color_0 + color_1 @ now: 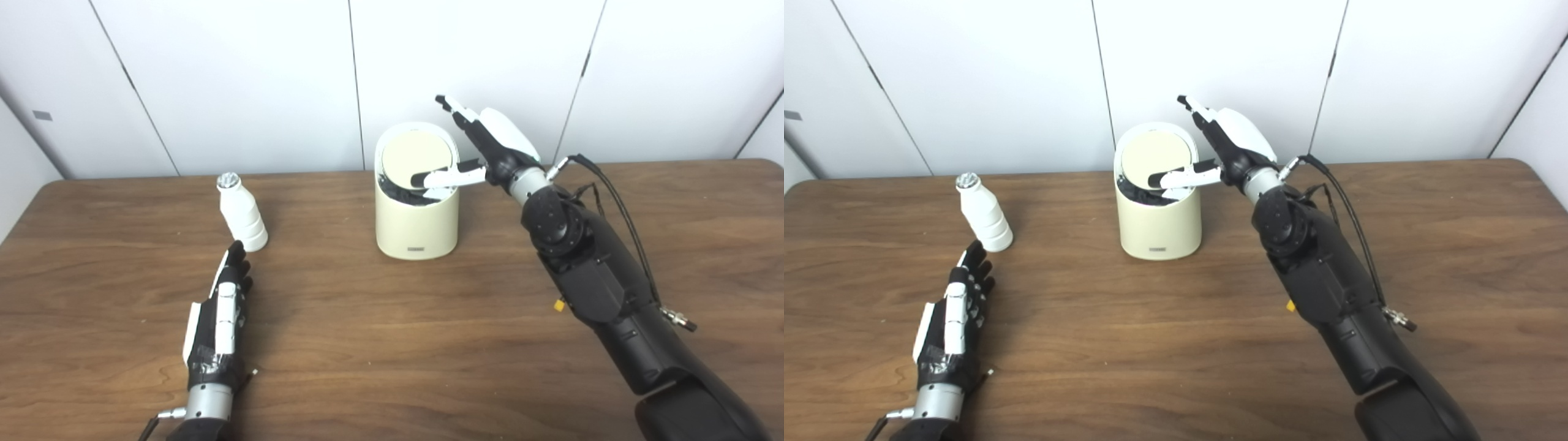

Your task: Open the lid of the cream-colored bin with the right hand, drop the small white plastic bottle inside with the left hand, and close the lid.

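Left hand (215,318): held on edge above the table, fingers straight and together, holding nothing.
Right hand (487,150): raised, fingers spread upward, thumb stretched sideways.
Right arm: angled up from lower right.

the right hand (490,144) has its thumb across the tilted lid (416,158) of the bin (416,229), hiding part of the lid's front edge and the dark opening. the bin's inside cannot be made out. the small label low on its front is too small to read. both arms are cut off by the bottom edge.
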